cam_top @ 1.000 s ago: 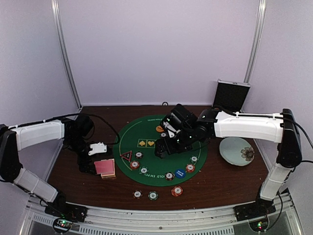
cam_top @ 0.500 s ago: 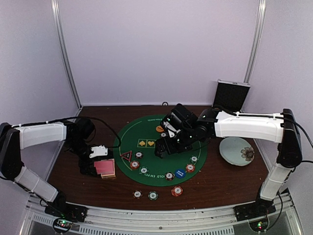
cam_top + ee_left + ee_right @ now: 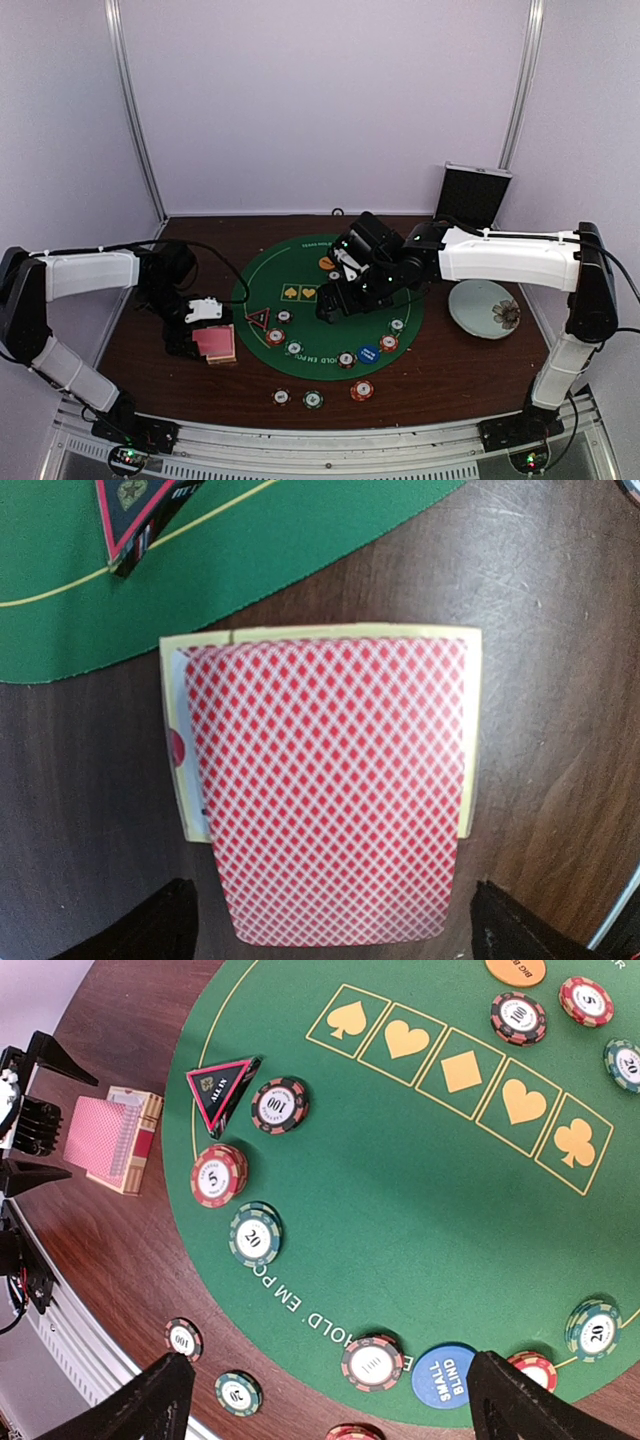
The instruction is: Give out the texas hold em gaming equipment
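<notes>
Dark brown wooden table [image 3: 450,375] w/ round green felt poker mat [image 3: 310,270]. Striped round poker chips [image 3: 218,1175] and blue small-blind disc [image 3: 443,1375] sit on mat. Red-backed playing card deck [image 3: 320,780] lies just left of mat, top card off-square. Left gripper [image 3: 333,925] spread wide astride it, not gripping. Right gripper [image 3: 330,1400] released, empty, above mat. Step: prob. dealing cards. Next: pinch top card only, w/o dragging rest.

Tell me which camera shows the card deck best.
Left wrist: the card deck fills the frame, red lattice back sharp. Right wrist shows it small at left; top external, only a tiny pink patch.
</notes>
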Available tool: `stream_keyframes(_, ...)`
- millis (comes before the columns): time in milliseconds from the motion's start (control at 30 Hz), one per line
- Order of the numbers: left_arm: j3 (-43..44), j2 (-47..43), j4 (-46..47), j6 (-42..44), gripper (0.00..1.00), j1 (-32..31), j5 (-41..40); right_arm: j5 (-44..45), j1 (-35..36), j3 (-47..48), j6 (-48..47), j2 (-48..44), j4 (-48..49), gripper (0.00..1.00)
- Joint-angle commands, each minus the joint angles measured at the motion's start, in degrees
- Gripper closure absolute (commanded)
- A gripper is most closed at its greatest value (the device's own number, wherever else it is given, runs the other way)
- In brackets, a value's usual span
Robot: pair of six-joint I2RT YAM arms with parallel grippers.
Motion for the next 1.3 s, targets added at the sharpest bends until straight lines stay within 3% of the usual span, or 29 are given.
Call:
stream_keyframes(0, 0.22, 1.17, 1.81, 0.92, 0.03, -0.28, -0.37, -0.45, -0.29, 0.24, 0.38, -0.98, -0.55, 0.01)
stream_keyframes(1267, -2.16, 4.67, 6.72, 1.38, 0.02, -0.19, -1.99, -1.69, -0.28, 0.64, 0.02, -0.44, -1.41, 0.01)
